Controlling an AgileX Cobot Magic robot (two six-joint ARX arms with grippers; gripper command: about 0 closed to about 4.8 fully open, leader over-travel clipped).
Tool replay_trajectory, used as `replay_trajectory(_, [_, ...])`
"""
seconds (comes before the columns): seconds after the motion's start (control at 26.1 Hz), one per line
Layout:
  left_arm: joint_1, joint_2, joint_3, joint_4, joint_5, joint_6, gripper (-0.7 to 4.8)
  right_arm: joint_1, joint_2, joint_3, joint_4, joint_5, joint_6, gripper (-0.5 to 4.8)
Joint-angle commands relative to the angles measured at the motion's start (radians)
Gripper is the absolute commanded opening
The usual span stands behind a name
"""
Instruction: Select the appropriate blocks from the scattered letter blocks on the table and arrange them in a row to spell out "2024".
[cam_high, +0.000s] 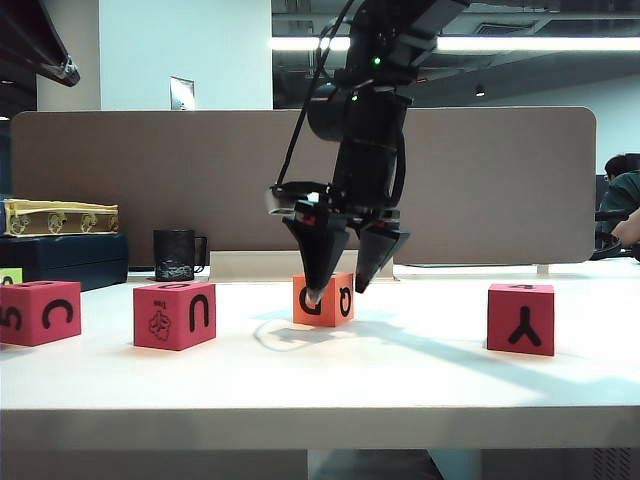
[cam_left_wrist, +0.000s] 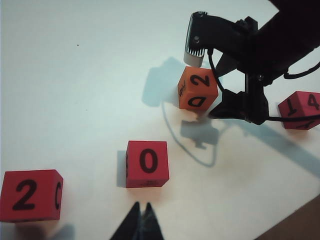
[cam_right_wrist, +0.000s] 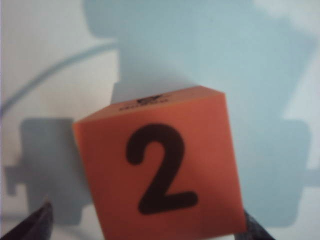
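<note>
While right hand straddles orange block, fingertips cropped; left hand closed.

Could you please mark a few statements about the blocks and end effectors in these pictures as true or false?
1. The right end effector stands open astride the orange block. True.
2. The orange block shows a 4 on its top face. False: its top face shows a 2.
3. The left end effector is shut and holds nothing. True.
4. The four blocks touch one another in a row on the table. False: they stand apart.
5. The red block with Y on its front has a 4 on top. True.
6. The red block marked 0 sits in the right end effector. False: it rests on the table near the left end effector.
</note>
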Motion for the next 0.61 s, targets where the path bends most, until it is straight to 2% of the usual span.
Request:
replay_trajectory(0.04, [0.0, -0.003, 0.006, -0.001, 0.005, 0.001, -0.06, 0.002, 0.01, 0.003, 0.028, -0.004, 0.0, 4.79])
replay_trajectory(0.46, [0.0, -0.003, 0.006, -0.01, 0.002, 0.004, -0.06, 0.002, 0.014, 0.004, 0.103, 0.04, 0.004, 4.79])
replay_trajectory(0.54, [0.0, -0.003, 0.006, -0.009, 0.002, 0.005, -0.06, 0.002, 0.014, 0.004, 0.103, 0.04, 0.005, 4.49])
replay_trajectory(0.61, [0.0, -0.003, 0.006, -0.008, 0.002, 0.005, -0.06, 0.002, 0.014, 0.004, 0.102, 0.04, 0.019, 3.87])
